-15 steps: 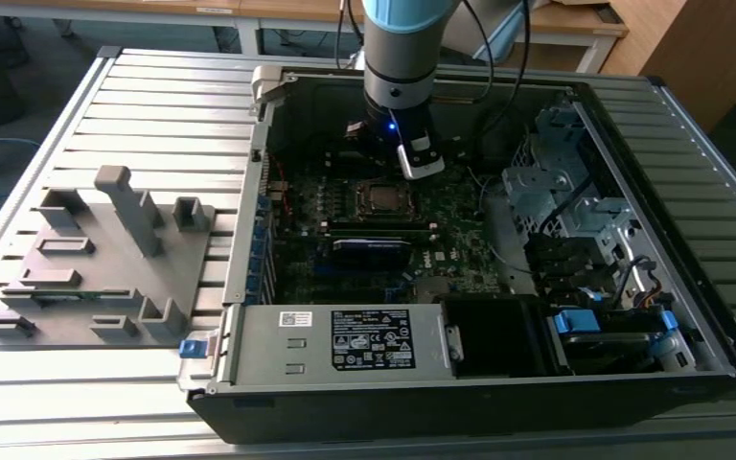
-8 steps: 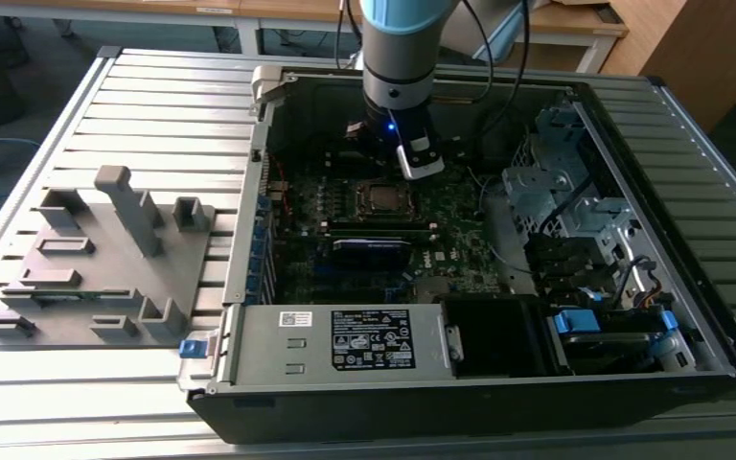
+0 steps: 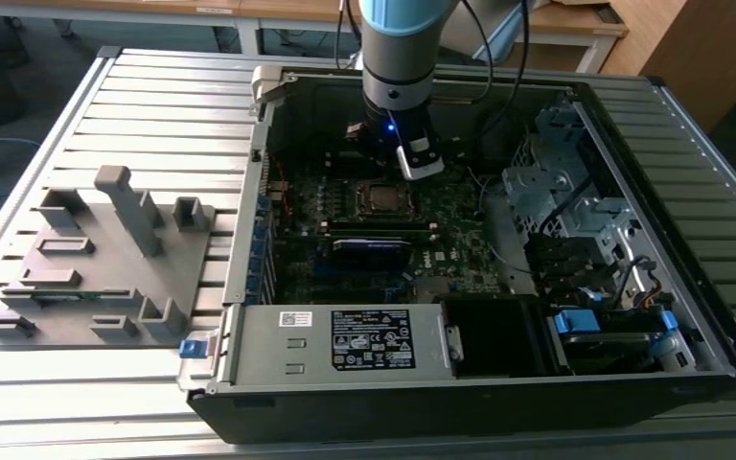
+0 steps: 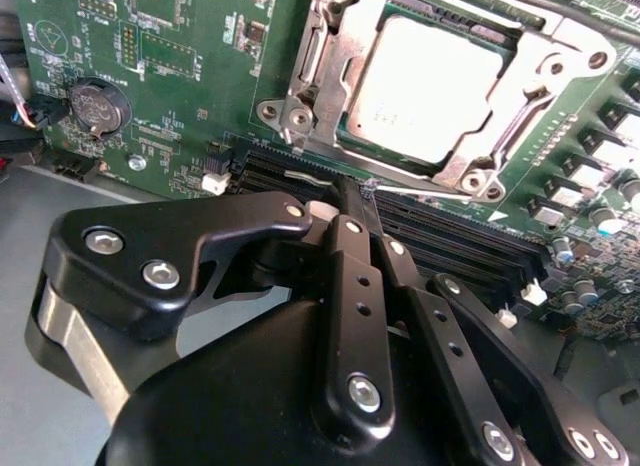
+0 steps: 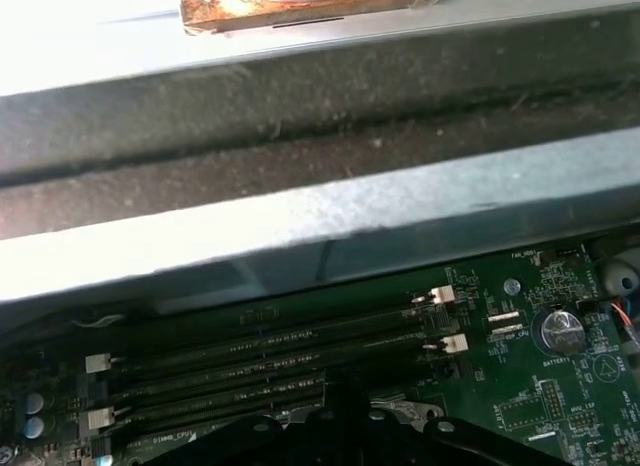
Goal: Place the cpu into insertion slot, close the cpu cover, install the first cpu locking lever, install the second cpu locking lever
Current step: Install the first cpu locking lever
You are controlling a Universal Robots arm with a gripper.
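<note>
The cpu (image 4: 425, 81) lies flat in the insertion slot (image 3: 381, 197) on the green motherboard (image 4: 170, 76), its silver top facing up. The cpu cover (image 4: 330, 81) is down over it, framing the chip. A thin wire locking lever (image 4: 430, 192) runs along the socket edge nearest the memory slots. My gripper (image 4: 347, 191) is shut, with its black fingertips together right at the end of that wire; I cannot tell whether they touch it. In the exterior view the gripper (image 3: 401, 172) hangs just behind the socket inside the open computer case.
A grey fixture block (image 3: 100, 259) stands on the slatted table at the exterior view's left. The power supply (image 3: 342, 340) fills the case front, and drive cages (image 3: 560, 192) stand at the right. Black memory slots (image 5: 260, 356) and the case wall (image 5: 300, 226) lie close to the gripper.
</note>
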